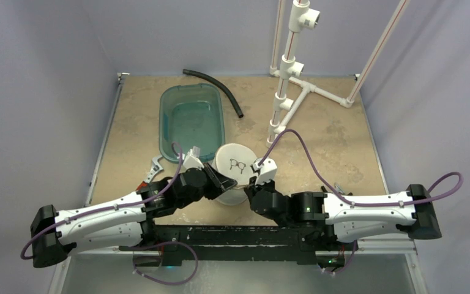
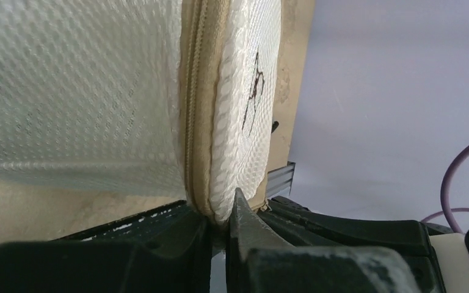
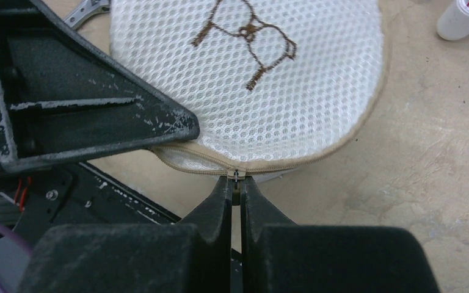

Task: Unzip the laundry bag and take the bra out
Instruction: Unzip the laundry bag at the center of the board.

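Observation:
The laundry bag (image 1: 232,160) is a small white mesh drum with a tan zip round its flat top, standing just ahead of both arms. A dark bra outline (image 3: 244,30) is stitched on the top. My left gripper (image 2: 223,213) is shut on the near rim of the top, pinching mesh and zip tape (image 2: 195,122). It meets the bag from the left (image 1: 225,182). My right gripper (image 3: 236,186) is shut on the small zip pull (image 3: 236,195) at the bag's near edge, coming from the right (image 1: 249,185). The bra itself is hidden.
A teal plastic tub (image 1: 191,119) sits behind and left of the bag. A black hose (image 1: 217,89) lies at the back. A white pipe frame (image 1: 290,79) rises at the back right. A silver tool (image 1: 154,168) lies by the left arm.

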Controlling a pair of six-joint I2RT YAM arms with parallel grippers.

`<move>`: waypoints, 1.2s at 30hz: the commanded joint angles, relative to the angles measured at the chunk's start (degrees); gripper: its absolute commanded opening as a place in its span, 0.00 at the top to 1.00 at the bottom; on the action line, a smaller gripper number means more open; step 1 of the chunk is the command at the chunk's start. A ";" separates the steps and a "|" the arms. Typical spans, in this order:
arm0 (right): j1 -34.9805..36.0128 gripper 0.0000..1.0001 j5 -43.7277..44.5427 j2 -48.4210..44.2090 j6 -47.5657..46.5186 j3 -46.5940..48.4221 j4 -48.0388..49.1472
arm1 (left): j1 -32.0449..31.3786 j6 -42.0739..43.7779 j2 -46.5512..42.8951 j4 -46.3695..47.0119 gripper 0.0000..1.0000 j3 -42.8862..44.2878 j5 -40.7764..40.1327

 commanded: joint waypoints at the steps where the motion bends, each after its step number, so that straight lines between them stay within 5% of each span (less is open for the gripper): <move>1: 0.19 1.00 -0.40 -4.76 -5.40 -0.35 2.45 | -0.18 5.17 -0.28 -2.28 1.00 3.57 -2.88; 24: 0.10 1.00 -2.91 -4.00 -0.86 -1.60 -5.98 | 0.08 11.30 -10.18 -6.68 1.00 -2.10 -6.39; 25: 0.13 0.87 -5.08 -4.41 -2.35 -1.77 -4.54 | 0.08 11.52 -10.24 -6.69 1.00 -2.22 -6.26; 27: 0.18 0.39 -10.19 -5.63 -5.28 -1.59 -1.08 | 0.08 12.55 -10.32 -6.71 1.00 -2.28 -5.90; 28: 0.15 0.27 -10.39 -6.31 -5.85 -0.75 -0.50 | 0.02 13.24 -10.23 -6.72 1.00 -2.27 -5.71; 31: 0.19 0.15 -14.13 -10.20 -3.70 0.91 -1.20 | 0.08 15.21 -10.11 -7.40 1.00 -1.52 -5.31; 36: -7.60 0.12 -19.49 -12.93 0.14 4.06 -2.20 | 0.04 18.09 -11.29 -8.28 1.00 -1.58 -5.47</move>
